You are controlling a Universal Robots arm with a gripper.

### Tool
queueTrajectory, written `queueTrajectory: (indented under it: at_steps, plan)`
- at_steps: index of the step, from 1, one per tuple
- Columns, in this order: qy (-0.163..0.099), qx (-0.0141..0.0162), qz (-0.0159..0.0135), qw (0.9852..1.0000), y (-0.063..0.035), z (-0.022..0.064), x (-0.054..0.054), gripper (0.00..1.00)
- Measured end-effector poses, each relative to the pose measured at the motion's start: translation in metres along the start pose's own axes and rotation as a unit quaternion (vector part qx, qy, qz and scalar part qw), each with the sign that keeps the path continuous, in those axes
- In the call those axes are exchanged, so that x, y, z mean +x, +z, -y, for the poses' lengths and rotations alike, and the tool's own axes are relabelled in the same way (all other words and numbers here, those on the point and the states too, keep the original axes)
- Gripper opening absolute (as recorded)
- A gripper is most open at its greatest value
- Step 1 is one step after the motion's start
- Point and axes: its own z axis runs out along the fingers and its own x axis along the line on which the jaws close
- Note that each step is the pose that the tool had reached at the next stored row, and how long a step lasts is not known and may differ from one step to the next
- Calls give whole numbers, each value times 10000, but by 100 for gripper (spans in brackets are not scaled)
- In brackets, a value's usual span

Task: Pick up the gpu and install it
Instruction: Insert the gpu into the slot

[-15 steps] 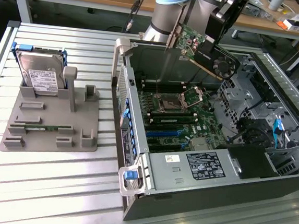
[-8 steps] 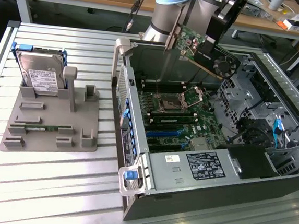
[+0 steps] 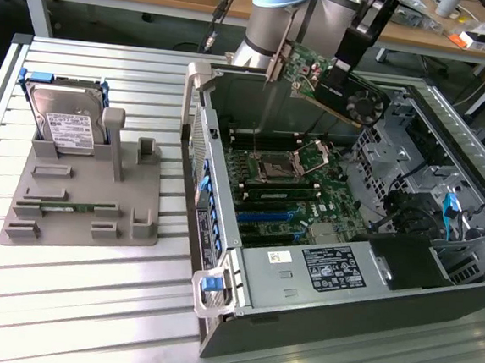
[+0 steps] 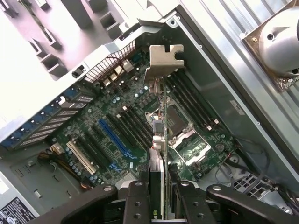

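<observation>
The gpu (image 3: 339, 92), a green card with a round black fan and a silver end bracket, hangs tilted in the air above the open computer case (image 3: 319, 277). My gripper (image 3: 335, 71) is shut on its upper edge. In the wrist view the gpu (image 4: 164, 126) appears edge-on between my two black fingers (image 4: 139, 200), its silver bracket (image 4: 163, 58) at the far end. My gripper (image 4: 162, 203) holds it over the motherboard (image 4: 117, 116), above the processor socket (image 4: 187, 140). A blue expansion slot (image 4: 113, 136) lies off to one side of the card.
A grey fixture (image 3: 80, 193) on the slatted table at the exterior view's left holds a silver hard drive (image 3: 61, 119) upright and a memory stick (image 3: 57, 208) lying flat. The case's drive cage and cables (image 3: 428, 198) sit at the exterior view's right. The arm's base (image 4: 280, 37) stands behind the case.
</observation>
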Motion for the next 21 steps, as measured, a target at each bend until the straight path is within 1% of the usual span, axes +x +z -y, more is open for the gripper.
queueTrajectory:
  at_steps: [6,7,10,15,18,21]
  plan:
    - [-308,-8,-10,9995,2,0,0,27]
    - [-398,-10,-14,9992,2,0,0,27]
    - [-560,-14,-19,9984,3,0,0,27]
    - [-850,-21,-30,9964,4,0,0,27]
    - [-1034,-26,-36,9946,5,0,0,27]
    - [-1118,-28,-39,9937,6,0,0,27]
